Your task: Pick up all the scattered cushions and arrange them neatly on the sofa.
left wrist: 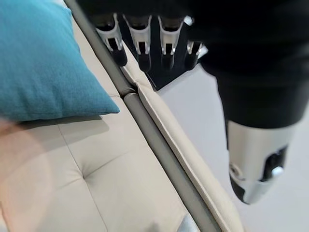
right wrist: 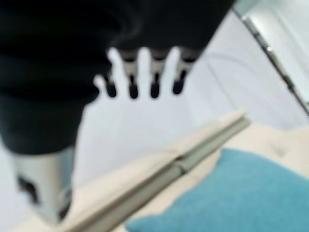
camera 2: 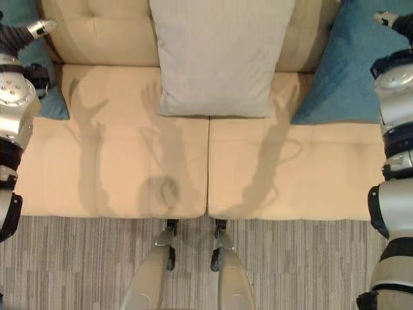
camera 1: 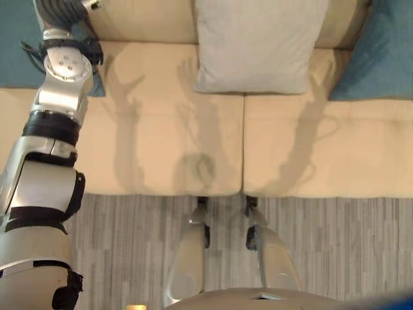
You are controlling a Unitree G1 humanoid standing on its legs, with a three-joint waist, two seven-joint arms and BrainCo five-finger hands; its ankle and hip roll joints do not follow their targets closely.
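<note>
- The sofa (camera 2: 129,161) stretches out below and between my two raised arms. It is cream and smooth like leather, with two flat seat pads meeting at a centre seam and a buttoned, tufted back.
- The grey cushion (camera 2: 219,55) stands against the sofa back, midway between my hands and well apart from both. It is a large, soft, matte fabric square, and neither arm is clearly nearer to it.
- The right blue cushion (camera 2: 342,71) leans in the corner just below my right hand (right wrist: 142,79). It is woven teal cloth, plump, with one pointed corner towards the seat middle.
- The left blue cushion (left wrist: 43,63) sits just beside and under my left hand (left wrist: 145,41). It has the same teal weave, with its corner poking out over the seat.
- My left hand hangs over the sofa's back edge with its fingers straight and relaxed, holding nothing.
- My right hand is likewise spread and empty, its fingers pointing past the sofa back towards the pale wall (right wrist: 145,125).
- I judge that each blue cushion belongs to the hand on its own side. All three already lie on the sofa.
</note>
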